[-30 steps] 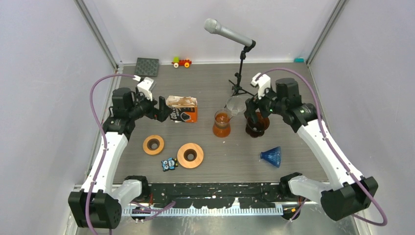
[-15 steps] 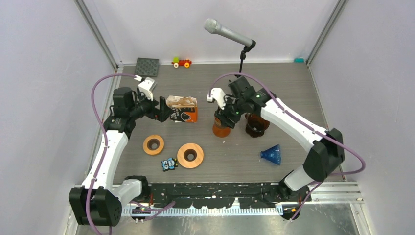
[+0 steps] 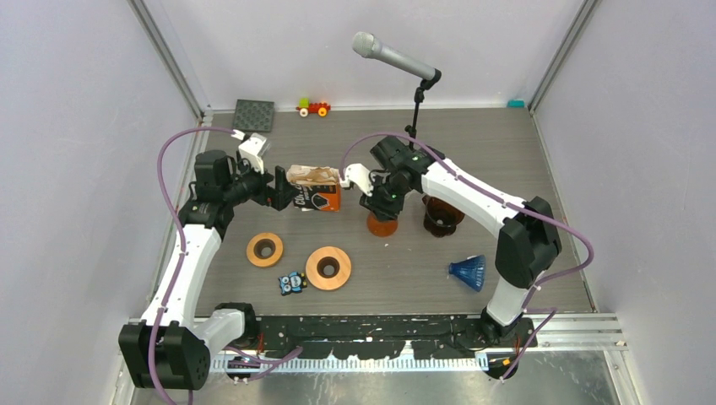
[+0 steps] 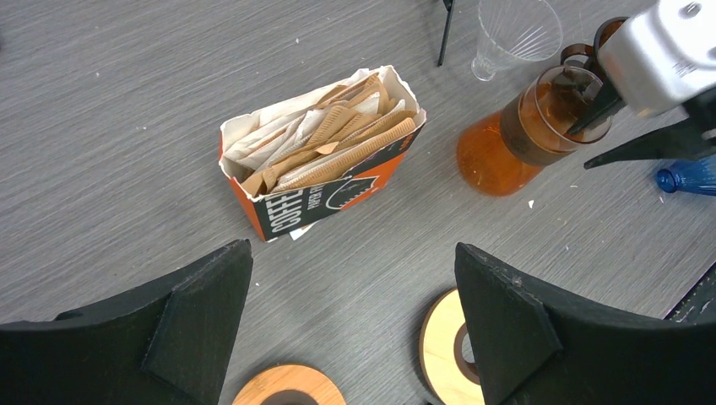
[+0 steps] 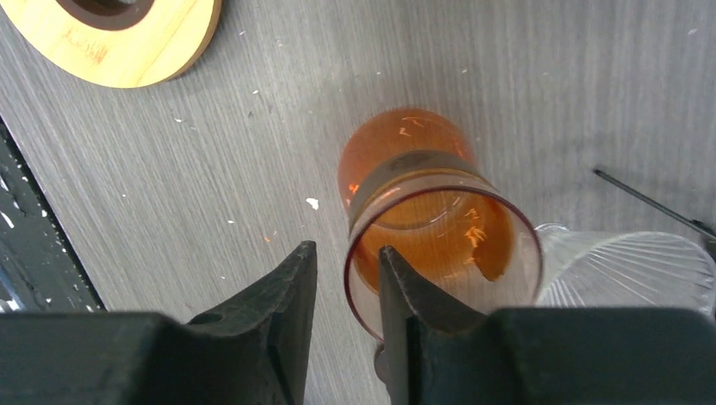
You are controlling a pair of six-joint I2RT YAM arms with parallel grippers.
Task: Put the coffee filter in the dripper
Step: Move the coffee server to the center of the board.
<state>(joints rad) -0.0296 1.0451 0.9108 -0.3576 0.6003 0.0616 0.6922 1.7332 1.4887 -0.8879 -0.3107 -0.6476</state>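
Right wrist view: your right hand [image 5: 346, 257] stands narrowly apart, straddling the rim of the amber glass carafe [image 5: 405, 160]. One finger is inside and one outside, with a sliver of grey woodgrain desk [image 5: 211, 169] showing between the outer finger and the glass. A clear ribbed dripper [image 5: 629, 270] sits just beside the carafe. Your left hand [image 4: 352, 253] is spread wide and empty above the brown crimped paper coffee filters [image 4: 329, 139], which are packed in an open orange-and-black carton [image 4: 312, 207].
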